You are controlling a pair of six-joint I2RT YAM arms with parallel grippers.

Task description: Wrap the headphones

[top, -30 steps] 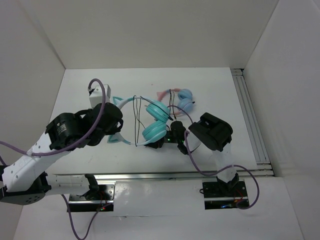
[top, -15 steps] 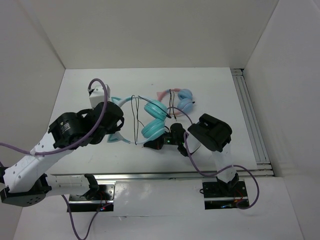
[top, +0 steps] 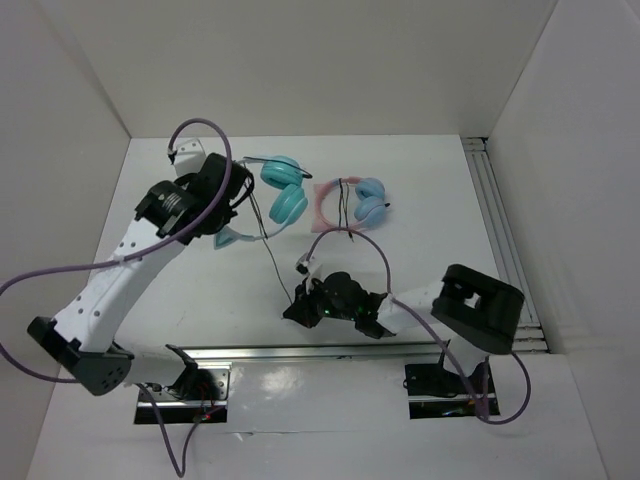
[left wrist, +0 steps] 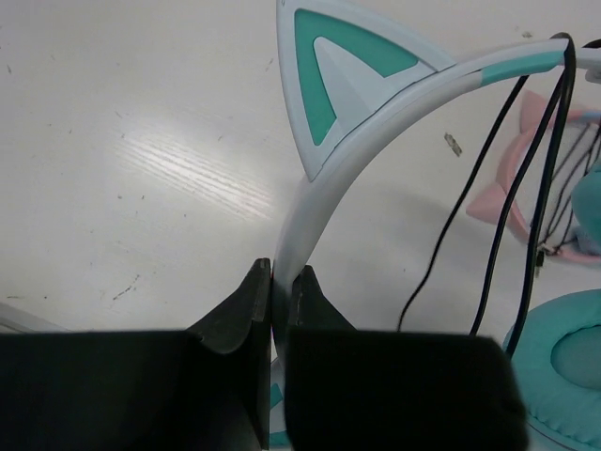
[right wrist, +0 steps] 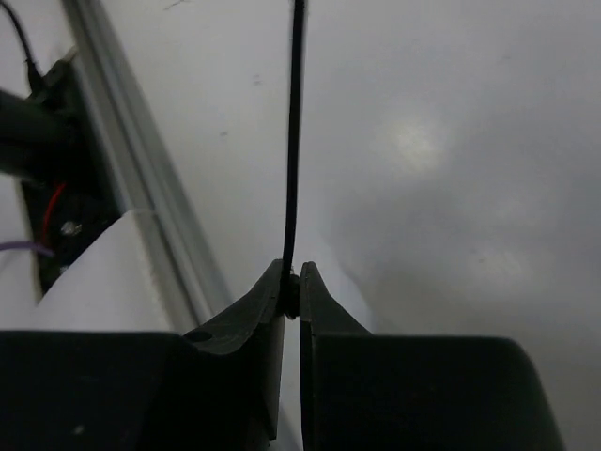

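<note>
Table (top: 430, 170): white, fills the middle of the overhead view.

Headphones (top: 288, 204): upper left of centre in that view. The two teal ear cups (top: 283, 172) sit side by side. The pink pair (top: 330, 205) is near on the right, with a slim gap showing between them.

Headband (left wrist: 310, 197): pale, runs from bottom centre of the left wrist view up to the cat ear (left wrist: 338, 66) at top centre. A few strands of cord (right wrist: 293, 141) are draped over it at upper right, so we judge some turns are on already.

Left gripper (left wrist: 280, 282): clamped on the headband, just below the ear.

Right gripper (right wrist: 291, 277): pinched on the cord, low centre in the overhead view and well apart from the cups. The cord runs in a straight line up out of the jaws.

Handling, our read:
- The set is light. The band is stiff, springy plastic with a smooth face, so it may swivel in a narrow pinch. The flat stretch below the ear is a good hold.
- The cups are soft padding and make a poor grip point.
- The cord is thin, limp and slick, and it can slide through the jaws.
- We'd hold the cord near the free end and keep tension low. The cord's joint at the cup looks like the weak spot.
</note>
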